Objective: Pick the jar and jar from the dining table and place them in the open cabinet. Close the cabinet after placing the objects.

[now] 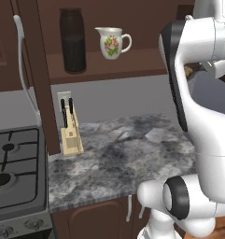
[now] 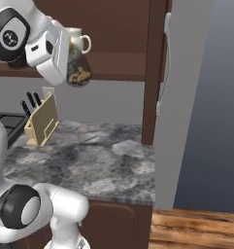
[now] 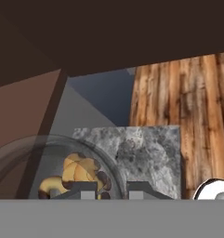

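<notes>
The tall dark jar [image 1: 73, 39] stands upright on the shelf [image 1: 128, 64] of the open cabinet, left of a white floral jug [image 1: 113, 43]. My gripper [image 2: 73, 67] is shut on the small glass jar [image 2: 79, 74] with yellowish bits and holds it in the air in front of the shelf [image 2: 118, 65], near the jug [image 2: 79, 43]. In the hand view the small jar [image 3: 74, 169] sits between my gripper's [image 3: 111, 189] dark tips, with stone counter and wood floor beyond. The dining table is out of view.
Below the cabinet lies a grey marbled counter [image 1: 128, 154] with a knife block [image 1: 71, 133] at its back left. A stove [image 1: 16, 168] adjoins it on the left. The cabinet's open door [image 1: 41, 79] carries a silver handle [image 1: 24, 70]. A tall grey panel [image 2: 186, 97] stands right.
</notes>
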